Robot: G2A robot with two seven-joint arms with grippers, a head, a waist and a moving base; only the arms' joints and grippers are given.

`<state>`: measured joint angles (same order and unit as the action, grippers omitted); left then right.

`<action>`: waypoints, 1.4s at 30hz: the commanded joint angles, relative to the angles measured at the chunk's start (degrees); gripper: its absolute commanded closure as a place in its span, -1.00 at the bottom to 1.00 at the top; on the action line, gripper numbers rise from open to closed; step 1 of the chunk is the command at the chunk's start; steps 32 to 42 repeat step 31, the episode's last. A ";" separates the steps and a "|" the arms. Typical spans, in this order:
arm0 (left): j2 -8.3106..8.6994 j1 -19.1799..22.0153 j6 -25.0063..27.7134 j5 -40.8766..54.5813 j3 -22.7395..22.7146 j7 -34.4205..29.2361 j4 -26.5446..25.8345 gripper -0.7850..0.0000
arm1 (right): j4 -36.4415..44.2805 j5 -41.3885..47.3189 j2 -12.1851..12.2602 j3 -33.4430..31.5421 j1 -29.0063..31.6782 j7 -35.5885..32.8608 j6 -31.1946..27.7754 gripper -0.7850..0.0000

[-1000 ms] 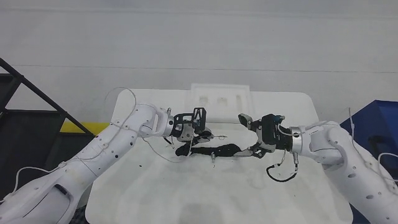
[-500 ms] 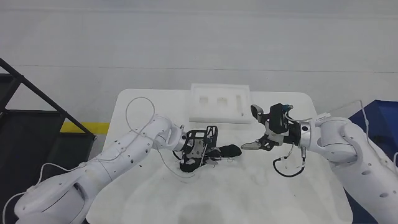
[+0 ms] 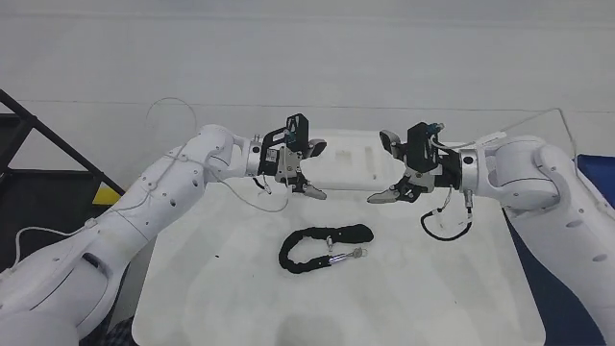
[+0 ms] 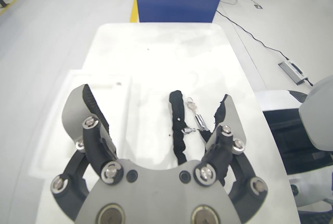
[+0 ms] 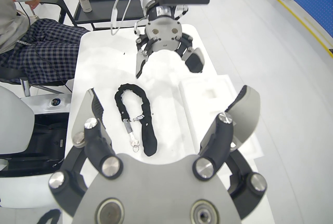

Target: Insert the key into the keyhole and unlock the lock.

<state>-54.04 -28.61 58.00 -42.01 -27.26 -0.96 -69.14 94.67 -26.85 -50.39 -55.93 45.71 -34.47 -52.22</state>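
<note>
Black fabric-sleeved chain lock (image 3: 322,247) lies curled in a U on the white table (image 3: 192,288), a little below the centre of the top view, and neither claw touches it; the left gripper (image 3: 315,168) and right gripper (image 3: 384,168) hang above it at mid-frame, facing each other over the white foam tray (image 3: 338,150), both with fingers spread wide and nothing between them; as I read it, the job is done or very nearly so; the small silver key (image 5: 134,143) with its ring sits at the mouth of the silver lock cylinder (image 5: 127,126), apparently inserted, while the short metal pin (image 5: 138,118) on the chain's other end stands free just beside the cylinder, not seated in it; so I judge it unlocked, with at most a check left for me.
</note>
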 commanded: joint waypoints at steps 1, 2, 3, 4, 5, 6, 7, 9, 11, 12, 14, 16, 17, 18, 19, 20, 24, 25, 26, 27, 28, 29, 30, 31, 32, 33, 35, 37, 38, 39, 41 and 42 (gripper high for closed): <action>1.08 1.23 0.00 1.17 -1.02 -1.46 -0.85 -1.00 | -1.32 1.19 -0.66 1.64 -3.46 -1.09 0.58 -1.00; 1.52 1.69 0.00 2.10 -1.42 -2.14 -1.14 -1.00 | -2.31 1.68 -1.04 2.51 -5.00 -1.65 1.19 -1.00; 1.90 2.18 0.00 3.14 -1.80 -2.87 -1.30 -1.00 | -3.40 2.44 -1.42 3.33 -6.41 -1.98 1.74 -1.00; 2.22 2.59 0.00 4.39 -2.09 -3.54 -1.35 -1.00 | -4.64 3.06 -1.77 3.97 -7.72 -2.31 2.51 -1.00; 2.47 2.99 0.00 5.73 -2.30 -4.20 -1.40 -1.00 | -5.73 3.40 -2.09 4.60 -8.96 -2.82 3.06 -1.00; 2.67 3.35 0.00 6.96 -2.36 -4.94 -1.60 -1.00 | -6.78 3.92 -2.40 5.28 -9.97 -3.26 3.57 -1.00; 2.84 3.61 0.00 8.38 -2.37 -5.46 -1.84 -1.00 | -7.67 4.68 -2.73 6.05 -10.84 -3.69 3.87 -1.00; 3.18 4.32 0.00 10.16 -2.43 -6.92 -2.30 -1.00 | -9.39 5.79 -3.36 7.38 -12.53 -4.31 4.15 -1.00; 3.48 4.75 0.00 11.48 -2.72 -7.54 -2.85 -1.00 | -10.95 6.35 -3.88 8.24 -13.97 -4.52 4.38 -1.00; 3.62 4.94 0.00 11.84 -2.89 -7.89 -3.18 -1.00 | -11.50 6.09 -4.10 8.60 -14.55 -4.67 4.65 -1.00; 3.91 5.17 0.00 12.23 -3.39 -8.34 -3.81 -1.00 | -12.30 6.34 -4.49 9.15 -15.25 -4.30 4.73 -1.00; 4.14 5.08 0.00 12.54 -3.73 -8.62 -4.49 -1.00 | -12.41 6.41 -4.55 9.20 -15.33 -4.18 4.69 -1.00; 4.14 5.08 0.00 12.54 -3.73 -8.62 -4.49 -1.00 | -12.41 6.41 -4.55 9.20 -15.33 -4.18 4.69 -1.00; 4.12 5.11 0.00 12.51 -3.71 -8.61 -4.42 -1.00 | -12.45 6.40 -4.57 9.23 -15.37 -4.17 4.71 -1.00; 4.15 5.08 0.00 12.55 -3.75 -8.64 -4.52 -1.00 | -12.44 6.41 -4.56 9.22 -15.36 -4.16 4.69 -1.00; 4.15 5.08 0.00 12.55 -3.75 -8.64 -4.52 -1.00 | -12.42 6.41 -4.56 9.21 -15.34 -4.16 4.69 -1.00; 4.14 5.08 0.00 12.54 -3.73 -8.62 -4.49 -1.00 | -12.41 6.41 -4.55 9.20 -15.33 -4.18 4.69 -1.00; 4.14 5.08 0.00 12.54 -3.73 -8.62 -4.49 -1.00 | -12.41 6.41 -4.55 9.20 -15.33 -4.18 4.69 -1.00; 4.14 5.08 0.00 12.54 -3.73 -8.62 -4.49 -1.00 | -12.41 6.41 -4.55 9.20 -15.33 -4.18 4.69 -1.00; 4.13 5.08 0.00 12.54 -3.73 -8.62 -4.49 -1.00 | -12.41 6.41 -4.55 9.20 -15.33 -4.18 4.69 -1.00; 4.13 5.08 0.00 12.54 -3.73 -8.62 -4.49 -1.00 | -12.41 6.41 -4.55 9.20 -15.33 -4.18 4.69 -1.00; 4.13 5.08 0.00 12.53 -3.73 -8.62 -4.49 -1.00 | -12.41 6.41 -4.55 9.20 -15.33 -4.18 4.69 -1.00; 4.13 5.08 0.00 12.53 -3.73 -8.62 -4.49 -1.00 | -12.41 6.41 -4.55 9.20 -15.33 -4.18 4.69 -1.00; 4.13 5.08 0.00 12.53 -3.73 -8.62 -4.49 -1.00 | -12.41 6.41 -4.55 9.20 -15.33 -4.18 4.69 -1.00; 4.13 5.08 0.00 12.53 -3.73 -8.62 -4.49 -1.00 | -12.41 6.41 -4.55 9.20 -15.33 -4.18 4.69 -1.00; 4.13 5.08 0.00 12.53 -3.73 -8.62 -4.49 -1.00 | -12.41 6.41 -4.55 9.20 -15.33 -4.18 4.69 -1.00; 4.13 5.08 0.00 12.53 -3.73 -8.62 -4.49 -1.00 | -12.41 6.41 -4.55 9.20 -15.33 -4.18 4.69 -1.00; 4.13 5.08 0.00 12.53 -3.73 -8.62 -4.49 -1.00 | -12.41 6.41 -4.55 9.20 -15.33 -4.18 4.69 -1.00; 4.13 5.08 0.00 12.53 -3.73 -8.62 -4.49 -1.00 | -12.41 6.41 -4.55 9.20 -15.33 -4.18 4.69 -1.00; 4.13 5.08 0.00 12.53 -3.73 -8.62 -4.49 -1.00 | -12.41 6.41 -4.55 9.20 -15.33 -4.18 4.69 -1.00; 4.13 5.08 0.00 12.53 -3.73 -8.62 -4.49 -1.00 | -12.41 6.41 -4.55 9.20 -15.33 -4.18 4.69 -1.00; 4.13 5.08 0.00 12.53 -3.73 -8.62 -4.49 -1.00 | -12.41 6.41 -4.55 9.20 -15.33 -4.18 4.69 -1.00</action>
